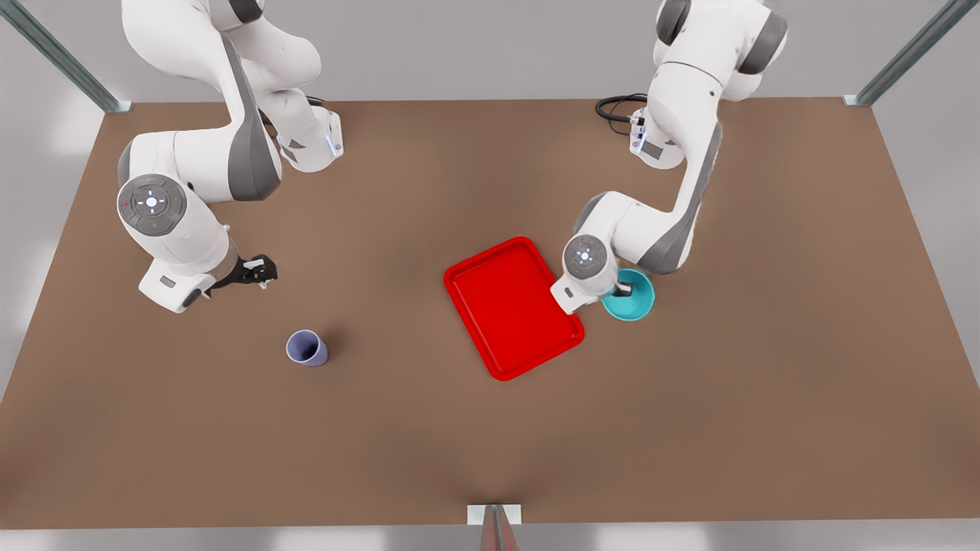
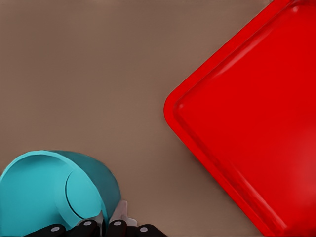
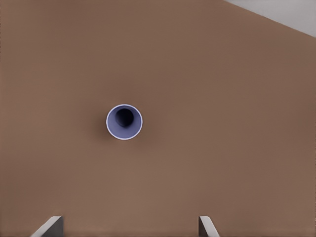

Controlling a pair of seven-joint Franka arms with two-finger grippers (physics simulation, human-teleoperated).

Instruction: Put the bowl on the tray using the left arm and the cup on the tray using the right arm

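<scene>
I see a plain brown table (image 1: 429, 428) with grey surround and metal struts at its corners. On it: one red tray (image 1: 511, 308), one teal bowl (image 1: 637, 302), one lavender cup (image 1: 307, 348). My left tool (image 1: 622, 289) grips the bowl's rim, just beside the tray on the front view's right. My right tool (image 1: 260, 272) hangs open above the table near the upright cup.

Teal bowl (image 1: 634, 304) beside red tray (image 1: 509, 306)

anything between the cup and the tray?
No. In the front view, bare brown table runs from the cup to the tray.
</scene>
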